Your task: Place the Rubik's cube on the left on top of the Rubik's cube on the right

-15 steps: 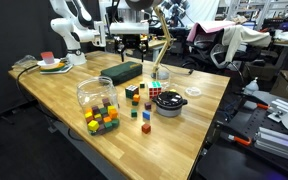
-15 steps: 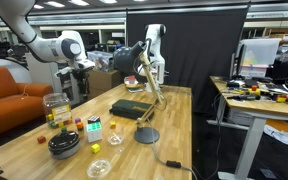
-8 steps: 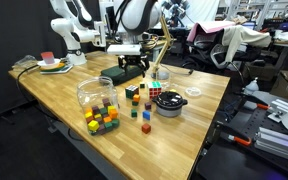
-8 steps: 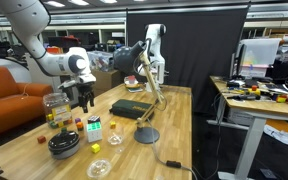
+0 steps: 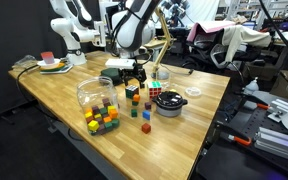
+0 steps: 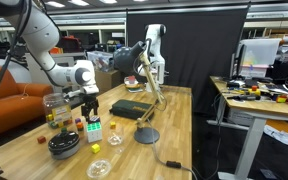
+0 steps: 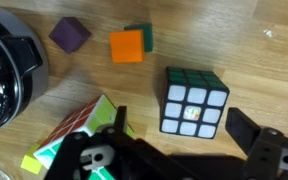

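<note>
Tool, jaws apart, abv 2 Rubik's cubes

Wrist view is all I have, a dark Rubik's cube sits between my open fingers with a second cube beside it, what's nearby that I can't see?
Observer: A glass jar stands close to the gripper.
Operator: Anything tall to avoid?
Observer: Yes, a wooden desk lamp, taller than the jar.
Operator: Any loose clutter?
Observer: A few small coloured blocks close to the jar.
</note>
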Action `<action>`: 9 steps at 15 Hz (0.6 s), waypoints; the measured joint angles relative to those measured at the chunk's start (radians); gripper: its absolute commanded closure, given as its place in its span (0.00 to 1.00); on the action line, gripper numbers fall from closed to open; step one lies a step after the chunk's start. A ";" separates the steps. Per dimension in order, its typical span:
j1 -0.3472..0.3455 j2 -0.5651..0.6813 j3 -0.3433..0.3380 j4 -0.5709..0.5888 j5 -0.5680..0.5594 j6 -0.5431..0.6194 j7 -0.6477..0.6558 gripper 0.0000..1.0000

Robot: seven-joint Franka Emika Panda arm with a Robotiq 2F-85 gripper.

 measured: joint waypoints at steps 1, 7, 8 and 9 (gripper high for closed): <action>0.000 0.010 -0.001 0.016 0.003 -0.004 0.000 0.00; 0.000 0.042 -0.001 0.067 0.013 -0.062 0.000 0.00; 0.000 0.044 -0.001 0.068 0.013 -0.068 0.000 0.02; 0.000 0.045 -0.001 0.069 0.014 -0.070 -0.002 0.05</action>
